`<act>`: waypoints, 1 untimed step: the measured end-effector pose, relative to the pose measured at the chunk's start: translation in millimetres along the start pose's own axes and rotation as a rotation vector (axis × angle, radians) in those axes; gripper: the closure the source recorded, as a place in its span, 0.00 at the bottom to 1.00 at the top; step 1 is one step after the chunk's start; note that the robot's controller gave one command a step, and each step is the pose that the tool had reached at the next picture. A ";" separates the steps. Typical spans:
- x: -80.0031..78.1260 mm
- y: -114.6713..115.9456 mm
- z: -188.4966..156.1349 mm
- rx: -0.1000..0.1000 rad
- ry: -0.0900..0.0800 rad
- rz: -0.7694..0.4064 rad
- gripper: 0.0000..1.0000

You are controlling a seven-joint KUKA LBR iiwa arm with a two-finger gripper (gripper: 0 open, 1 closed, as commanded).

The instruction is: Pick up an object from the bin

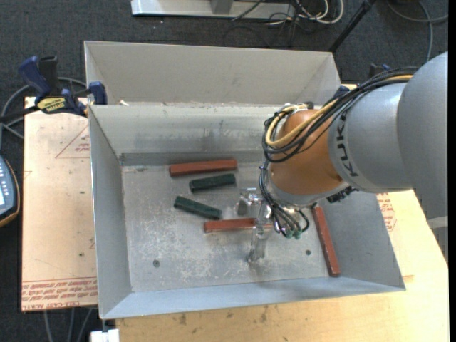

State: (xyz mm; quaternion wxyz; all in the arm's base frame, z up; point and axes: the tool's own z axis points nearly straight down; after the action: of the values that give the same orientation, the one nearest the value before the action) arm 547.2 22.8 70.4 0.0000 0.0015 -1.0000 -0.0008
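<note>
Large grey KUKA arm [399, 141] comes in from the right and bends down over the right half of the bin. Its rounded orange wrist cover [303, 162], wrapped in looped black and yellow cables [281, 123], points down and to the left. The claw [254, 228] is low at the bin floor, just right of centre. The claw is spread wide, with one metal finger [256, 251] on the near side and the other on the far side. The right end of a stick lies between them. I can't tell whether either finger touches it.

Task thing: short red-brown flat stick [226, 226], material unclear. It lies flat in the middle of the floor, nearly level across the view, with its right end under the claw.

Grey sheet-metal bin [107, 191] has sloped walls and a scuffed, flat floor. Also in it:
- long red-brown strip [327, 242] at the foot of the right wall, running near to far, apart from the claw
- red-brown bar [203, 167] near the back wall
- dark green stick [212, 182] just in front of that bar
- second dark green stick [197, 206], tilted, near the task stick's left end, small gap between them

Dark carpet [43, 13] lies around the bin, with loose floor cables [313, 2] beyond the far wall.
</note>
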 end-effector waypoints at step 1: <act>-0.9 -1.3 -0.9 0.001 -0.002 0.003 1.00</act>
State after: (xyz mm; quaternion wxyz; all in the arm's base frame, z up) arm 548.1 21.5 71.3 -0.0012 0.0000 -1.0000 -0.0005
